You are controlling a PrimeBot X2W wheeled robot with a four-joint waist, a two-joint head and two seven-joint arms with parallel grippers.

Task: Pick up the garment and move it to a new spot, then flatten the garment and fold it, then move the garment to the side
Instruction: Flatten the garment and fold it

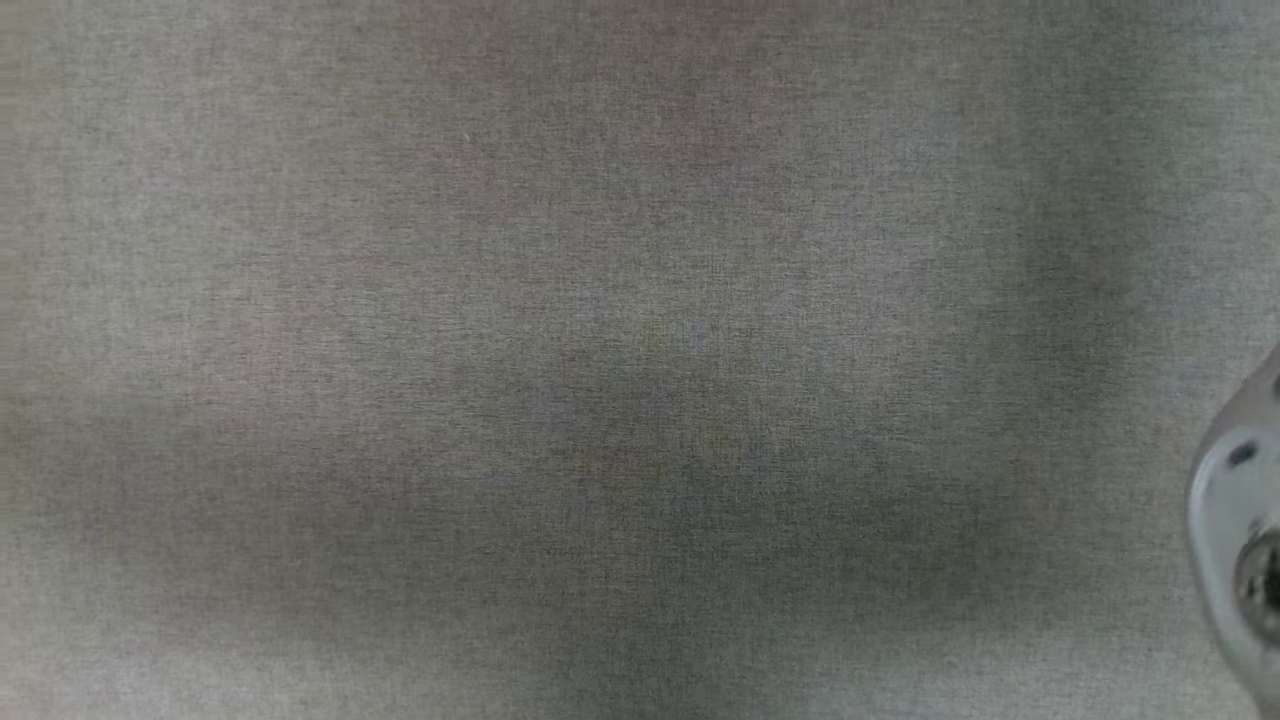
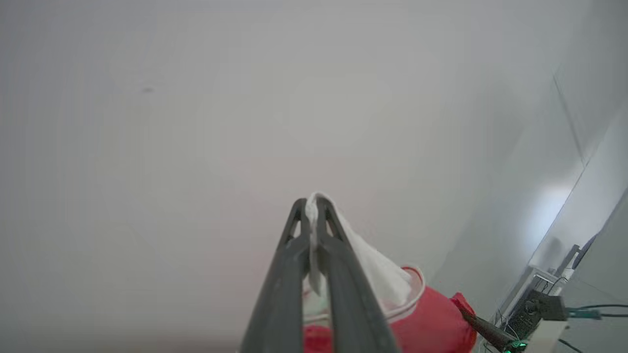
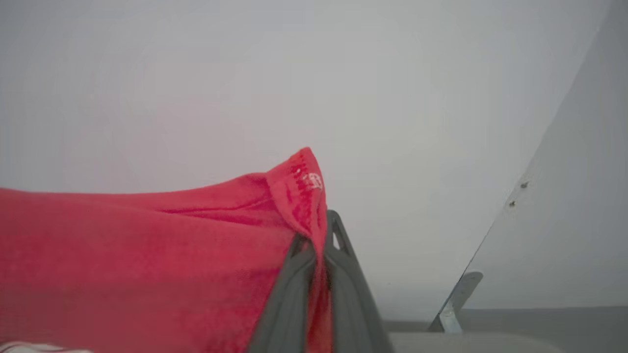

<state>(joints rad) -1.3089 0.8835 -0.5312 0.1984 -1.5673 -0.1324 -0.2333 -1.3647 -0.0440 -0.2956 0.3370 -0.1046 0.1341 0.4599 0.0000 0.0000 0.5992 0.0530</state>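
In the left wrist view my left gripper (image 2: 311, 208) is shut on a white edge of the garment (image 2: 431, 323), whose white panel and red body hang off to the right of the fingers. In the right wrist view my right gripper (image 3: 319, 230) is shut on a red hem of the garment (image 3: 147, 264), and the red cloth stretches away to the left. The left gripper points somewhat above level and the right about level, toward a pale wall. In the head view a pale piece of my right arm (image 1: 1240, 530) shows at the right edge, over the grey table (image 1: 600, 350).
The grey woven table surface spans the head view. In the left wrist view a desk with cables and a device with a green light (image 2: 515, 345) stands at the lower right. A metal bracket (image 3: 454, 304) and a wall corner show at the right in the right wrist view.
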